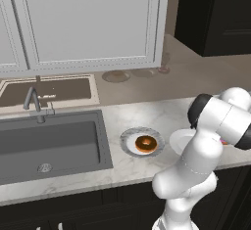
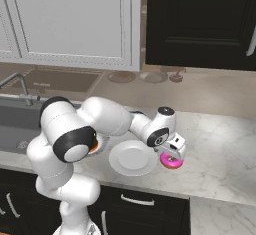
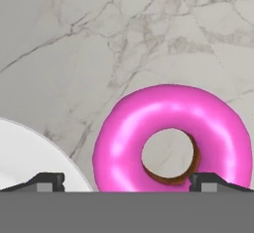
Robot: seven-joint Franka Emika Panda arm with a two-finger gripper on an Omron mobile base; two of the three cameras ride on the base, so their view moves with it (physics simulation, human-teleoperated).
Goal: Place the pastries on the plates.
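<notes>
An orange-brown glazed doughnut (image 1: pixel 145 144) lies on the grey speckled-rim plate (image 1: pixel 128 135) right of the sink. Beside it sits a plain white plate (image 2: pixel 132 158), partly behind my arm in the left base view. A pink glazed doughnut (image 3: pixel 124 138) rests on the marble counter just right of that white plate (image 3: pixel 25 157). My gripper (image 2: pixel 172 155) hangs open directly over the pink doughnut (image 2: pixel 173 163), pointing down. In the hand view the gripper (image 3: pixel 128 182) has one fingertip (image 3: pixel 47 181) by the plate's rim and the other over the ring's right side. Nothing is held.
The grey sink basin (image 1: pixel 49 146) with its faucet (image 1: pixel 33 102) fills the counter's left. White wall cabinets (image 1: pixel 83 23) hang behind, and a dark wall cabinet hangs at the right. Bare marble counter (image 2: pixel 225 154) stretches right of the pink doughnut.
</notes>
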